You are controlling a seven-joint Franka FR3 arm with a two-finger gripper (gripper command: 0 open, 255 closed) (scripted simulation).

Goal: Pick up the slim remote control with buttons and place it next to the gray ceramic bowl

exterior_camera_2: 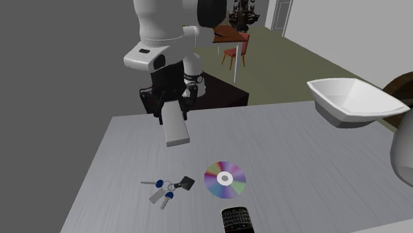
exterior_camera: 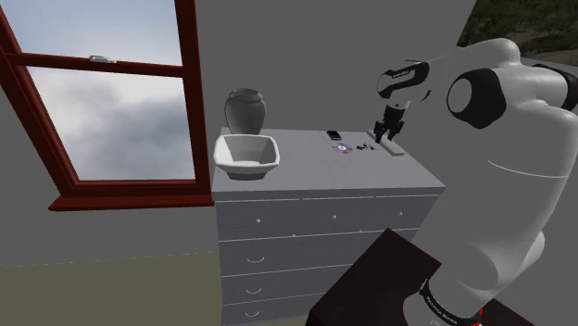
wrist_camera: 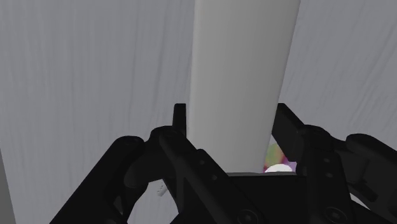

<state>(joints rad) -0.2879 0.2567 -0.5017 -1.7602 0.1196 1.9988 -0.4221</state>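
Clasping the remote control (exterior_camera_2: 177,129) around its middle, the black gripper (exterior_camera_2: 173,111) stands over the grey dresser top (exterior_camera_2: 298,152), one finger on each long edge of the slab. In the wrist view the two fingers (wrist_camera: 180,127) press against the sides of the remote control (wrist_camera: 245,57), which runs on past them. The remote control is drawn as a plain pale-grey bar; no buttons can be made out. It cannot be told whether it rests on the dresser top or hangs just above it.

The rainbow-tinted disc (exterior_camera_2: 225,179) serves as the reference. The remote control is near the disc, on the side towards the arm: up and left of it in the second exterior view, and to its right in the shoulder view (exterior_camera: 395,147). In the wrist view a sliver of the disc (wrist_camera: 275,159) shows beside one finger. A bunch of keys (exterior_camera_2: 165,188) lies just beside the disc, to its left in the second exterior view. A black phone (exterior_camera_2: 237,220) lies near the disc, on the side away from the arm. The bowl (exterior_camera_2: 344,109), drawn white, stands well apart from the disc, far to its left in the shoulder view (exterior_camera: 248,169), with a grey vase (exterior_camera: 245,109) behind it.
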